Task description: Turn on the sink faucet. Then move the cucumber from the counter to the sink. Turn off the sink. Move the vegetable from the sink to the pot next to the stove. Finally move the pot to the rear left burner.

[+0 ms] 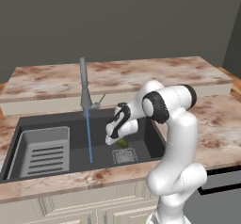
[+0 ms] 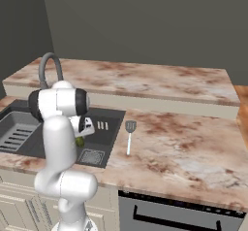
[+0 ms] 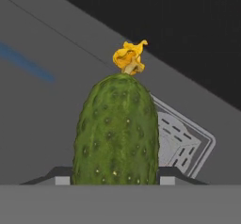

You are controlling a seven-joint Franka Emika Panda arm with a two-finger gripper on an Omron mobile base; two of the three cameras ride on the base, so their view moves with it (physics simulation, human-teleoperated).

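The cucumber (image 3: 116,131), dark green with a yellow withered flower at its tip, sits clamped between the two fingertips of the gripper (image 1: 116,140), which holds it inside the sink (image 1: 28,122), just above the square drain grate (image 1: 125,156). A thin blue stream of water (image 1: 88,136) falls from the faucet (image 1: 84,84), left of the grate. A spatula (image 2: 130,135) lies on the counter (image 2: 193,142), right of the sink.
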